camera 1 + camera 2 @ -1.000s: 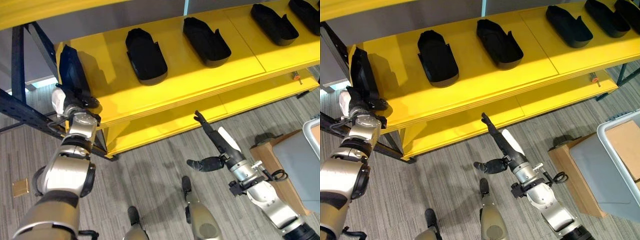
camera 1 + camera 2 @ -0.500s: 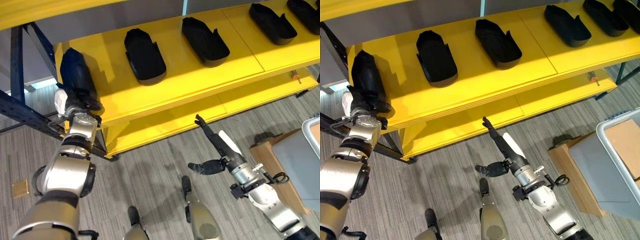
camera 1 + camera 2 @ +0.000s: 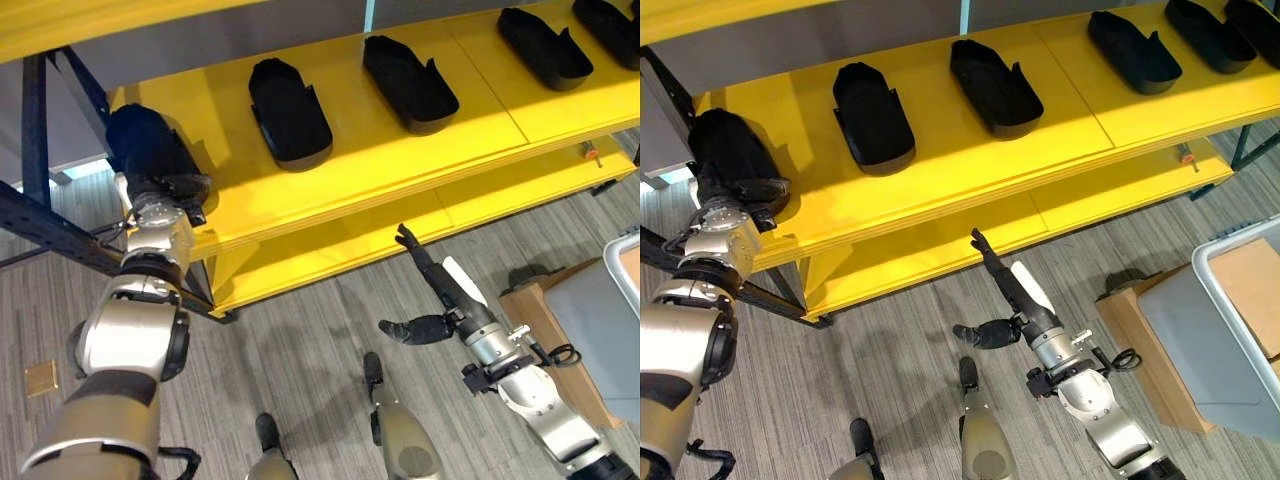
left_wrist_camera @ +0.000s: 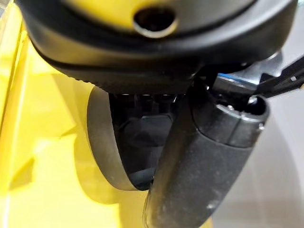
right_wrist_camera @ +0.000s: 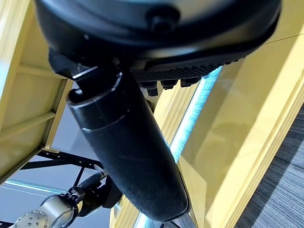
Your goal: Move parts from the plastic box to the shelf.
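Observation:
A black moulded part [image 3: 142, 148] rests at the left end of the yellow shelf [image 3: 380, 165]. My left hand [image 3: 162, 200] is open at its near end. In the left wrist view my thumb [image 4: 204, 156] crosses the part's grey rim [image 4: 100, 142]. Several more black parts [image 3: 290, 110] lie in a row along the same shelf. My right hand [image 3: 450, 295] hangs open over the floor in front of the lower shelf [image 3: 330, 250], holding nothing. Its straight fingers point up at the shelf edge. The grey plastic box [image 3: 1230, 320] is at the right edge.
A dark blue rack post [image 3: 40, 120] and a diagonal brace stand just left of my left arm. The plastic box rests on a wooden stand [image 3: 1135, 335] on the grey carpet. A small red-tipped thing [image 3: 592, 153] lies on the lower shelf's right end.
My left hand has tipped the black part from standing on edge to leaning further over the shelf. The right hand has barely shifted.

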Robot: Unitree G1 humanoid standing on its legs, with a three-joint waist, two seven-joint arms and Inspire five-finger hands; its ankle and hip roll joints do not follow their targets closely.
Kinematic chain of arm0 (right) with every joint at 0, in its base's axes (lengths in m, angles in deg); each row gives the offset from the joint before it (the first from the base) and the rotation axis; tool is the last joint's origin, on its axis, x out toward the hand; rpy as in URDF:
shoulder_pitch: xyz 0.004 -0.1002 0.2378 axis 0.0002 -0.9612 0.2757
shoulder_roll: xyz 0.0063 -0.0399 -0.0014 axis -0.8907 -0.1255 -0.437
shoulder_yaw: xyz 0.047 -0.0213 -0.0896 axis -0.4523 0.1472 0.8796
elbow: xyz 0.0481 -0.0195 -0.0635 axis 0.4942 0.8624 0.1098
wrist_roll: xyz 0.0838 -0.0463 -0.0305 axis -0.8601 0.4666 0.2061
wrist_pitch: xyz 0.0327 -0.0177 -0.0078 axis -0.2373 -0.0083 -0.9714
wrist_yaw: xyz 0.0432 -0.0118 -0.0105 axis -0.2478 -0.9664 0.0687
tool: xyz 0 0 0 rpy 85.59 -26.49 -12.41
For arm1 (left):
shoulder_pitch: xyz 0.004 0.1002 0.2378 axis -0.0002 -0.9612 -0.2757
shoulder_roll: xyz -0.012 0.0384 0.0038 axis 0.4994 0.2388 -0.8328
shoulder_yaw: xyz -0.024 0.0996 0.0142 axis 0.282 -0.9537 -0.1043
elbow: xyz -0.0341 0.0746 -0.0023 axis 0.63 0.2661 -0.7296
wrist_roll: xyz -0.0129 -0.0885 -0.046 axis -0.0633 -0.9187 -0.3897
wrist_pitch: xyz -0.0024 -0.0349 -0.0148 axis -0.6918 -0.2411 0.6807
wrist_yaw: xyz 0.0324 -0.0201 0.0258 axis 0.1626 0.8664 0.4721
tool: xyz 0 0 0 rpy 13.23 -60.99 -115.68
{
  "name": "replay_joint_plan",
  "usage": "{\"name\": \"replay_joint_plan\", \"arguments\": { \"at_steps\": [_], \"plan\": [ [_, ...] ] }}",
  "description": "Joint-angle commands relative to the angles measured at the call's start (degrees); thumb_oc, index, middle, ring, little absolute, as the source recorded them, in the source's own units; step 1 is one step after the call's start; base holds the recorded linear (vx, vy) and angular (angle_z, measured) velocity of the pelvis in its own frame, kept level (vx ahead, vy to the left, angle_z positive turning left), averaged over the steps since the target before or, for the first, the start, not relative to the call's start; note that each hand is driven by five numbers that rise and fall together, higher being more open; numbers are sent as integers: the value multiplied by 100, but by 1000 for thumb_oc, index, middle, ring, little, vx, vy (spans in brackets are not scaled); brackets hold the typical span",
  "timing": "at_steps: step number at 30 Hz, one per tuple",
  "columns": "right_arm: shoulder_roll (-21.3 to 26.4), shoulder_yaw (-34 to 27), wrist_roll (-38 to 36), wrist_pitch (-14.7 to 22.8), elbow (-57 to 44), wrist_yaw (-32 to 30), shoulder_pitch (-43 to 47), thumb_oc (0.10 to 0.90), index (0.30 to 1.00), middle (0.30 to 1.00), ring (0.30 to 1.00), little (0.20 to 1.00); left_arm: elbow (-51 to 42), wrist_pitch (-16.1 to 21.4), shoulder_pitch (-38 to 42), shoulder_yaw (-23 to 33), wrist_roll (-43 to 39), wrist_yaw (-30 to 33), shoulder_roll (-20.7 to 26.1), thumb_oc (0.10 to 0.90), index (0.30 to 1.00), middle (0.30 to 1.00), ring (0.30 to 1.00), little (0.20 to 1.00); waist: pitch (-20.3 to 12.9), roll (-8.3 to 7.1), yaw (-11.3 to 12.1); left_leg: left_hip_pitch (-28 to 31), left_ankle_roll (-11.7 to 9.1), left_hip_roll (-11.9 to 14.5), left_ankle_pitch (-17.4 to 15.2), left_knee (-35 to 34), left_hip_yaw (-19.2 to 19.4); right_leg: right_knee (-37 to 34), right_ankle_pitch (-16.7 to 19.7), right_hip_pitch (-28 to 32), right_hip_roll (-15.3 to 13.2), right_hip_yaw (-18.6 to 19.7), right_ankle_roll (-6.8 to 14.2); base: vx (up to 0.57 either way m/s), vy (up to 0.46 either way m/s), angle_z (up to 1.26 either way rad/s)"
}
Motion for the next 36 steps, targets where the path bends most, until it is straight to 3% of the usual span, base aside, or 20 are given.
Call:
{"name": "replay_joint_plan", "arguments": {
  "at_steps": [1, 5, 8, 14, 22, 27, 31, 36],
  "plan": [
    [11, -562, -53, 405, -299, -248, 91, 900, 1000, 1000, 1000, 1000, -209, 653, 950, -394, 345, 19, 459, 900, 1000, 1000, 1000, 1000, -438, 6, 58, -83, -20, 243, -354, 682, -165, 645, -870, 421, -719, 42, 624, 0, 0, 0],
    [27, -579, -50, 414, -311, -217, 70, 900, 1000, 1000, 1000, 1000, -212, 593, 1015, -628, 838, 108, 579, 900, 1000, 1000, 1000, 1000, -466, 20, 82, -49, -10, 229, -359, 673, -177, 639, -881, 482, -722, 20, 626, 10, -1, 2],
    [60, -628, -49, 436, -296, -166, -3, 900, 1000, 1000, 1000, 1000, -303, 562, 1039, -1059, 1726, 128, 778, 900, 1000, 1000, 1000, 1000, -489, 54, 121, 3, -2, 218, -358, 646, -184, 630, -900, 541, -719, -7, 624, 11, 0, 3],
    [40, -767, -110, 495, -327, -88, -36, 900, 1000, 1000, 1000, 1000, -644, 550, 881, -1514, 2769, 80, 1086, 900, 1000, 1000, 1000, 1000, -494, 99, 177, 58, 17, 197, -355, 611, -194, 611, -910, 609, -729, -27, 631, 0, 0, 0],
    [-50, -846, -135, 509, -285, -64, -72, 900, 1000, 1000, 1000, 1000, -1495, 636, 438, -1571, 3248, 106, 1399, 900, 1000, 1000, 1000, 1000, -498, 135, 250, 101, 24, 196, -358, 605, -222, 606, -931, 698, -743, -64, 628, -2, 0, 1],
    [-188, -954, -113, 514, -256, -82, -131, 900, 1000, 1000, 1000, 1000, -3365, 840, -738, -996, 3395, 230, 1476, 900, 1000, 1000, 1000, 1000, -503, 131, 344, 167, 28, 195, -346, 530, -240, 526, -919, 829, -747, -134, 605, -14, 1, 3],
    [-292, -1053, -41, 475, -212, -122, -178, 900, 1000, 1000, 1000, 1000, -4713, 1024, -1840, -328, 3415, 244, 1281, 900, 1000, 1000, 1000, 1000, -526, 114, 398, 214, 28, 202, -322, 457, -237, 409, -878, 907, -738, -177, 581, -19, 4, 4],
    [-403, -1158, 7, 439, -198, -155, -211, 900, 1000, 1000, 1000, 1000, -5911, 1249, -3087, 305, 3219, 155, 645, 900, 1000, 1000, 1000, 1000, -608, 96, 425, 295, 18, 235, -248, 262, -191, 213, -793, 983, -691, -205, 555, 1, 5, 2]
  ]
}}
